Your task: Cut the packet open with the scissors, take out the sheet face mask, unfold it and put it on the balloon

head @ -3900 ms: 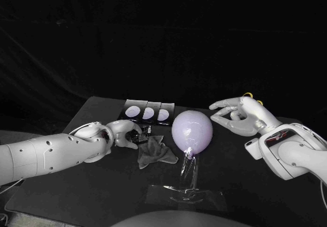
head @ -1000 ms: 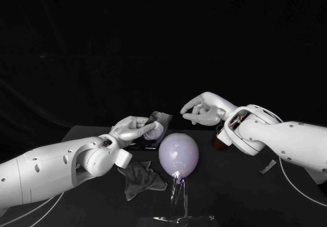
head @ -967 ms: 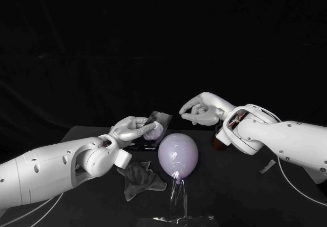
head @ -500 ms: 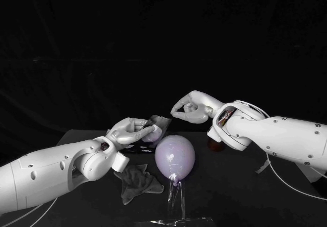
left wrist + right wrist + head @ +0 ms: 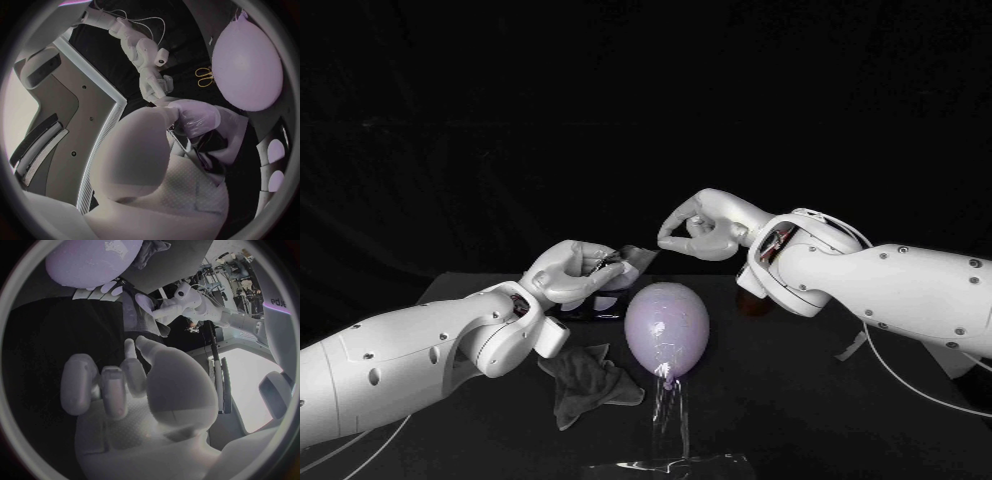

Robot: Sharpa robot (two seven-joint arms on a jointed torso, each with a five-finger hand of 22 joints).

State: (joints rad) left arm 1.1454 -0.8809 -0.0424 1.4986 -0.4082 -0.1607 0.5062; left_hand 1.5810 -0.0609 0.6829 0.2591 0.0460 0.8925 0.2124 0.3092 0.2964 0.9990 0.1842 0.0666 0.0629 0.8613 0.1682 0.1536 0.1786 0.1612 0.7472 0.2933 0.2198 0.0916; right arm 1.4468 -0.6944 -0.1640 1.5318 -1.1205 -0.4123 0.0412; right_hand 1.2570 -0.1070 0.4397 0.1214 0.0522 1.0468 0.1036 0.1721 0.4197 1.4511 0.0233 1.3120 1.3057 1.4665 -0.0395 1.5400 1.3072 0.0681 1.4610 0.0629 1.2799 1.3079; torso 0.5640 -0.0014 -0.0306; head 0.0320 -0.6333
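We've got the packet point(image 5: 633, 258) up off the counter point(image 5: 783, 385), pinched in the fingers of the raised left hand point(image 5: 571, 272), just above and left of the balloon point(image 5: 666, 320). Its free end pokes toward the right hand point(image 5: 697, 226), hovering near, fingers curled on nothing. We can't tell the packet's long axis.

Mostly buried under fingers point(image 5: 593, 266) of left hand point(image 5: 571, 272): dark glossy mask packet point(image 5: 636, 257), one corner showing; cut or uncut, cannot tell. Tiny in left wrist view, blades unreadable: yellow-handled scissors point(image 5: 204, 78). Clipped by bottom edge: base of clear plastic stand point(image 5: 668, 425) under pale lilac balloon point(image 5: 666, 320). Upper edge tucked behind left forearm point(image 5: 430, 350): crumpled grey cloth point(image 5: 589, 385). Under right forearm point(image 5: 877, 285), unidentifiable: brownish thing point(image 5: 753, 302).
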